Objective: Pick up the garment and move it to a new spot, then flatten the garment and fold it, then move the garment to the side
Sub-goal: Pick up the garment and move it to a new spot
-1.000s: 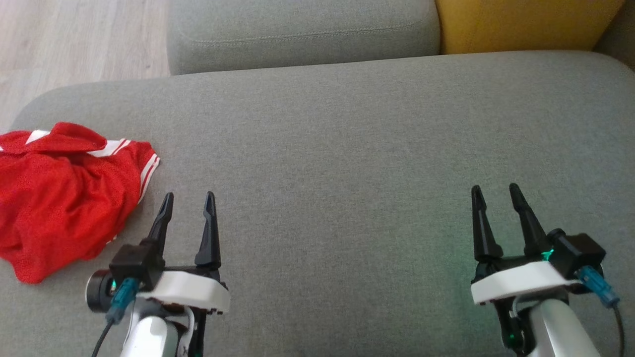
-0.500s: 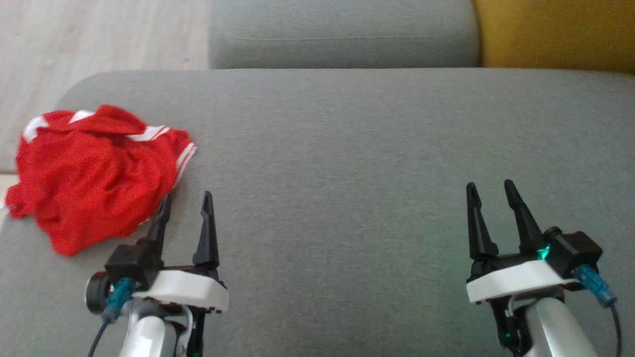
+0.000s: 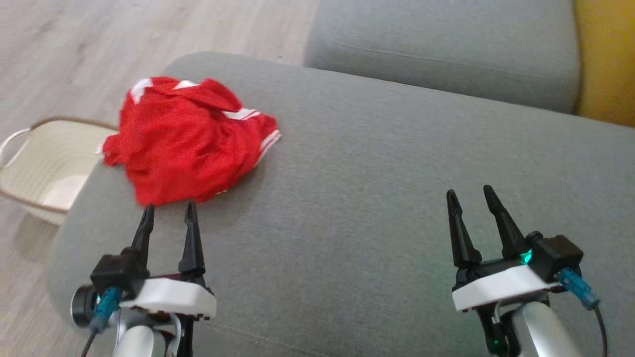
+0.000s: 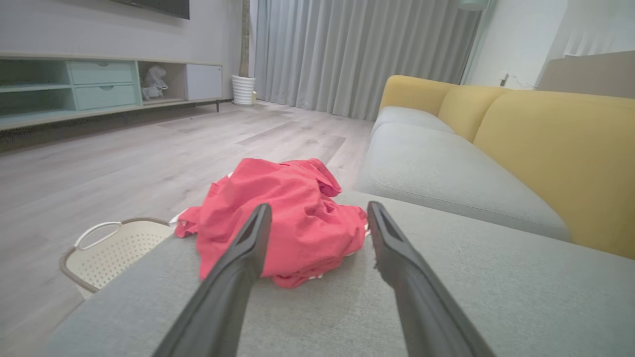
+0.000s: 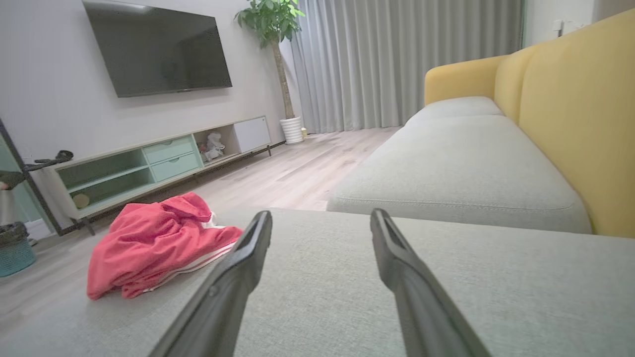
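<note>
The garment [image 3: 186,141] is a crumpled red piece with white stripes, heaped near the left end of the grey sofa seat [image 3: 372,198]. It also shows as the garment [image 4: 283,218] and the garment [image 5: 154,243] in the wrist views. My left gripper [image 3: 168,210] is open, its fingertips just short of the heap's near edge, nothing between them. My right gripper [image 3: 469,193] is open over bare cushion far to the right. Both hover above the seat.
A cream woven basket [image 3: 44,168] stands on the wooden floor beside the seat's left end, also the basket [image 4: 116,248]. A second grey seat cushion [image 3: 436,49] and a yellow backrest [image 3: 605,59] lie beyond. The seat's left edge drops off close to the garment.
The head camera has turned left, so the garment and basket slid rightward into the picture. The left gripper's tips now point at the heap's near edge. Both grippers stay open.
</note>
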Robot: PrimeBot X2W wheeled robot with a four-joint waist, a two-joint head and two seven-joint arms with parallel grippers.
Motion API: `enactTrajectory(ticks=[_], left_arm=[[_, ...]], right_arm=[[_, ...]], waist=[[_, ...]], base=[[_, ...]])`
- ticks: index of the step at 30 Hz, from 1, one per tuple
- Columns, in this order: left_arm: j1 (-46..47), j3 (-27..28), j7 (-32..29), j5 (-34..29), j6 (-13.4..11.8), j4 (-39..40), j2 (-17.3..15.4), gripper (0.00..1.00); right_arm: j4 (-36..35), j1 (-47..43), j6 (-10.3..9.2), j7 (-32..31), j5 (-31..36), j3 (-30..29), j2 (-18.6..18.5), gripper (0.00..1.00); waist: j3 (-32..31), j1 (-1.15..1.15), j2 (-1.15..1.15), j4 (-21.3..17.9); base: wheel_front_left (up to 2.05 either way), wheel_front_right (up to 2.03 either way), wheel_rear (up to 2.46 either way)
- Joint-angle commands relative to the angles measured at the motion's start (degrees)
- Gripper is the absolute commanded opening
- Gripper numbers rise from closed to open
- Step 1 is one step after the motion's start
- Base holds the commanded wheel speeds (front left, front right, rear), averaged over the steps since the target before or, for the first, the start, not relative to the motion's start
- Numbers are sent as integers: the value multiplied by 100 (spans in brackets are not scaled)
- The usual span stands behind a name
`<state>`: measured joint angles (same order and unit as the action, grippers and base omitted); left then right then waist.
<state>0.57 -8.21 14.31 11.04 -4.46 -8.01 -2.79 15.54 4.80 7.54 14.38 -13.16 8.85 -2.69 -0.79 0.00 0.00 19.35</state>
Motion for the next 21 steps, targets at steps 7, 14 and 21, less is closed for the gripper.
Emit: enactTrajectory(ticks=[7,14,21], left_arm=[[99,173,69,-339,32,269,-10,100],[78,244,69,-280,-52,346,-10,100],[100,418,69,-122,-79,360,-9,100]], right_arm=[[-137,23,-5,62,-142,249,-19,100],[-134,29,-5,62,-175,291,-19,100],[-130,33,-5,62,-156,320,-19,100]], waist=[[-112,0,0,473],[-109,0,0,541],[-37,0,0,435]], base=[[0,0,0],[0,0,0],[0,0,0]])
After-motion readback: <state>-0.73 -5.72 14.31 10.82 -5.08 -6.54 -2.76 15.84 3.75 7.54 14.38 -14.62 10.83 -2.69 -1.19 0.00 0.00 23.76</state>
